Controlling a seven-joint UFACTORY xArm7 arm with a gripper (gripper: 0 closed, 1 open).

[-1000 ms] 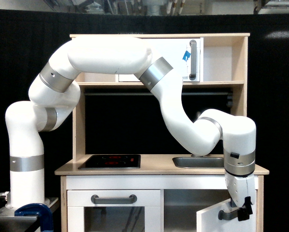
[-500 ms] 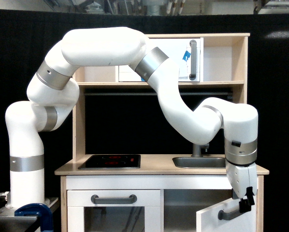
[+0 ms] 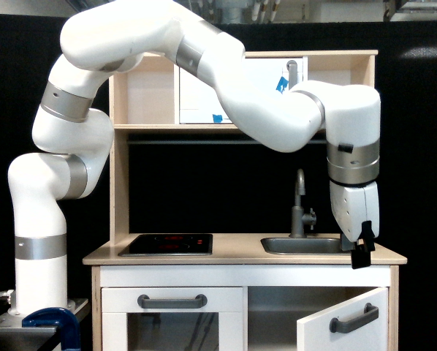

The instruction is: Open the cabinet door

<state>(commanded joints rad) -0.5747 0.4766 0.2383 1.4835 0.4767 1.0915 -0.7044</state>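
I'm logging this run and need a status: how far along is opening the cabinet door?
Done, it seems: the cabinet door stands swung out from its frame, the dark compartment showing behind it. In hand: nothing; the gripper hangs above the countertop, clear of the grey handle. Left: at most swinging the door wider.

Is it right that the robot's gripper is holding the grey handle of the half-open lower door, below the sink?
Not quite. The gripper hangs up at countertop level beside the sink, clear of the grey handle. The cabinet door is indeed ajar below the sink, as the exterior view shows.
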